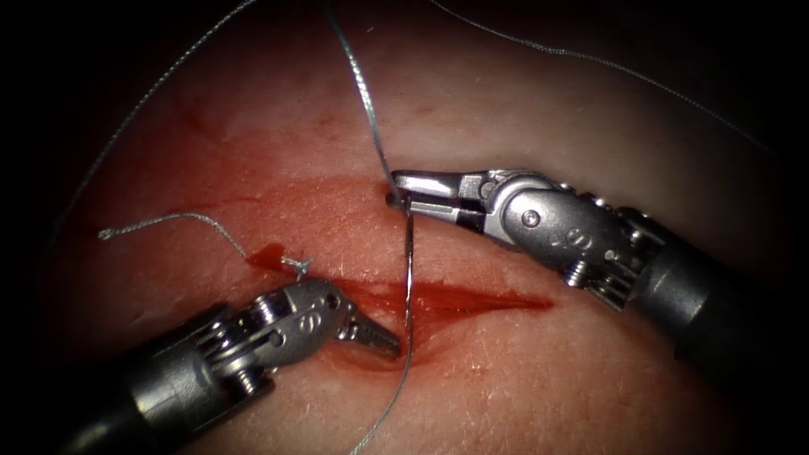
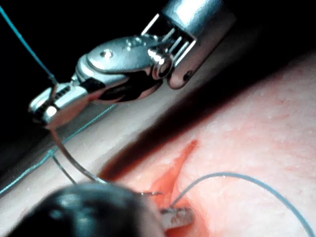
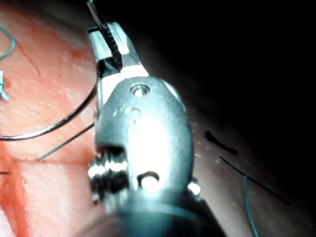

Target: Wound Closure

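Red fluid (image 1: pixel 455 297) is lying along the cut (image 1: pixel 497 299), which is running left to right across the tissue (image 1: pixel 506 126) and is gaping open to the right of the needle. One finished knot (image 1: pixel 297 266) is sitting at the left end of the cut, with a cut end of thread (image 1: pixel 168 221) trailing off to the left — so, as a judgement, one stitch is in place and most of the cut is remaining to be closed.

The right gripper (image 1: pixel 403 190) is gripping the needle (image 1: pixel 408 270) near its thread end, on the far side of the cut; the right wrist view is showing the closed jaws clamping the needle's shank. The needle is arcing from there toward the near side, crossing the cut. The thread (image 1: pixel 364 88) is running from the held end up and away to the far side, and a second run of thread is trailing toward the near edge past the needle.

The left gripper (image 1: pixel 377 336) is resting closed just left of the needle at the cut's near lip, holding nothing that can be made out.

Hard to determine — whether the needle's point is sitting in the tissue or lying above it. The point itself is merging with the thread at the near lip, and the left wrist view is partly blocked by the tool's own dark body.
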Robot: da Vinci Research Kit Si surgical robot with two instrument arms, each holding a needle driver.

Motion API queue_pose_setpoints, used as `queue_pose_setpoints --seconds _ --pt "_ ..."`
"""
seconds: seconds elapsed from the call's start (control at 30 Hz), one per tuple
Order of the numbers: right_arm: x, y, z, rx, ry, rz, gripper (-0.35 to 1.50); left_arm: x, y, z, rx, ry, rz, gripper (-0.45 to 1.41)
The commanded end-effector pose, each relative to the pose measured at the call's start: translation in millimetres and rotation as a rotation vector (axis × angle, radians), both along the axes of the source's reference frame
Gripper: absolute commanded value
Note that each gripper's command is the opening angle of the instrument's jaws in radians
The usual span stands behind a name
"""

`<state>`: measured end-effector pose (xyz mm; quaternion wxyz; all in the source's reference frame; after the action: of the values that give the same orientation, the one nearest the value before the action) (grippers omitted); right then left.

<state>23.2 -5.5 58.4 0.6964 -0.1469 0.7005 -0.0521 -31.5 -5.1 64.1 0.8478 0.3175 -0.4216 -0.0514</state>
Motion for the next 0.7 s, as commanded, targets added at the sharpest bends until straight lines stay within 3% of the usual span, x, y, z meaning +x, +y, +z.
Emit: queue_pose_setpoints --seconds 0.03,0.3,0.5,0.7 --pt "0.4 1.0 -0.7 -0.008 0.004 0.002 -0.35 -0.5 1.0 -0.3 -0.011 -0.003 -0.003 -0.45" --pt "1.3 1.2 0.1 -0.013 0.003 -0.010 -0.35 -0.4 1.4 0.4 -0.014 -0.005 0.002 -0.45" --pt "-1.0 2.9 -1.9 -0.016 0.030 -0.013 -0.35 0.8 5.4 -3.9 -0.070 -0.050 -0.082 -0.45" --pt "-1.5 3.1 -2.1 -0.026 0.038 -0.012 -0.35 0.4 5.4 -1.3 -0.139 -0.004 -0.095 -0.45"
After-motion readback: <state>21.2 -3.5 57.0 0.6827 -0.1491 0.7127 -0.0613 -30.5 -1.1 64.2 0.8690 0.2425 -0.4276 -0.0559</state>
